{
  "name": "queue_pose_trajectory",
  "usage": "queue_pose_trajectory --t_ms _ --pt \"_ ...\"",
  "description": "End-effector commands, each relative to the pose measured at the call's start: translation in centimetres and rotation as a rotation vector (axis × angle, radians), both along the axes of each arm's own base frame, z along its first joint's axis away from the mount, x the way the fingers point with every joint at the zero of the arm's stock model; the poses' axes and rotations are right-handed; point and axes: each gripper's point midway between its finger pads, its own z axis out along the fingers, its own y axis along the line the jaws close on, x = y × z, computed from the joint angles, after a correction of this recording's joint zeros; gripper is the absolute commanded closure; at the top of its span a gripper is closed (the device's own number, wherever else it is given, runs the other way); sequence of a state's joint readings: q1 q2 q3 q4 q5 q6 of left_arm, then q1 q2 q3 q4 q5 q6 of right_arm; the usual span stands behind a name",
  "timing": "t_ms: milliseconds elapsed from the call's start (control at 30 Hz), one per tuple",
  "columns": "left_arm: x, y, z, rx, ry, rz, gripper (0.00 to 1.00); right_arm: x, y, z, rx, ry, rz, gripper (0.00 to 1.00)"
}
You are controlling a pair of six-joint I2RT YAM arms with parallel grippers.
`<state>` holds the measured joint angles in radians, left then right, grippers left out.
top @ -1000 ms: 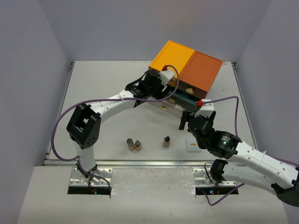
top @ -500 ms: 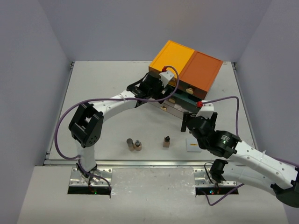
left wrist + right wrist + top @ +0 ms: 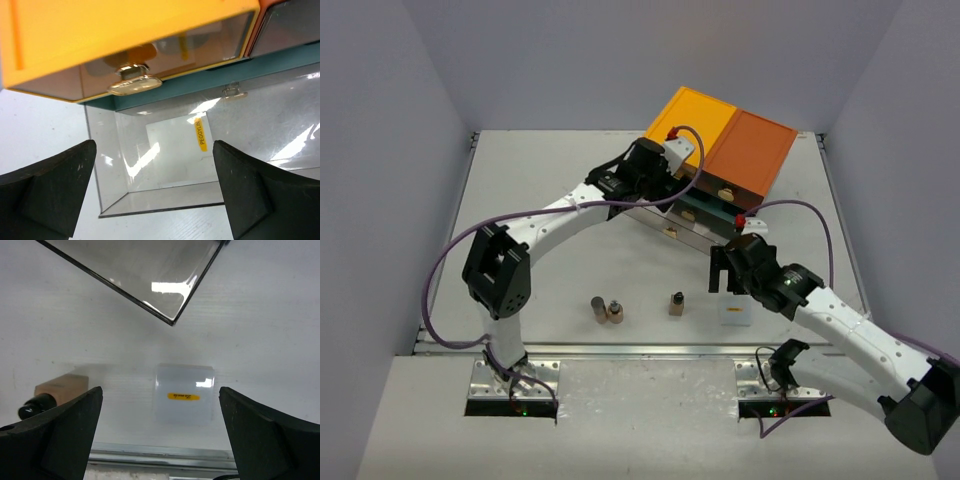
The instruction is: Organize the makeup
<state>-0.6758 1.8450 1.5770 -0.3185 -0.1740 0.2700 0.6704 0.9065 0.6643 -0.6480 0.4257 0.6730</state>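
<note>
Three tiny brown bottles [image 3: 598, 310] [image 3: 616, 312] [image 3: 676, 303] stand on the table near the front edge. A flat white square with a yellow label [image 3: 734, 315] lies to their right. My right gripper [image 3: 722, 270] hangs open above it; in the right wrist view the square [image 3: 184, 392] lies between the open fingers [image 3: 160, 400], with one bottle [image 3: 57, 389] at the left. My left gripper [image 3: 154, 165] is open and empty over a pulled-out clear drawer [image 3: 107, 165] that holds another labelled white square [image 3: 172, 145]. The green discs and the white oval are out of view.
The drawer chest [image 3: 720, 140] with yellow and orange tops stands at the back right, its bottom clear drawer [image 3: 670, 225] pulled out toward the arms. An orange shape [image 3: 135, 52] shows dimly through the upper drawer's tinted front. A drawer corner [image 3: 172, 315] juts in above the right gripper.
</note>
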Motion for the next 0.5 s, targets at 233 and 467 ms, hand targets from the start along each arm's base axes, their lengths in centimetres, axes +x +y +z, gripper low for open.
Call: queue_pose_trajectory --t_ms 233,467 --pt "-3.7 3.9 11.6 -0.041 -0.152 0.022 0.0 -3.8 -2.2 -7.7 0.018 0.257 -0.082 0.01" --pt "-6.5 6.6 12.6 -0.05 -0.178 0.027 0.0 -4.2 -1.7 -11.0 0.035 0.344 -0.121 0.01"
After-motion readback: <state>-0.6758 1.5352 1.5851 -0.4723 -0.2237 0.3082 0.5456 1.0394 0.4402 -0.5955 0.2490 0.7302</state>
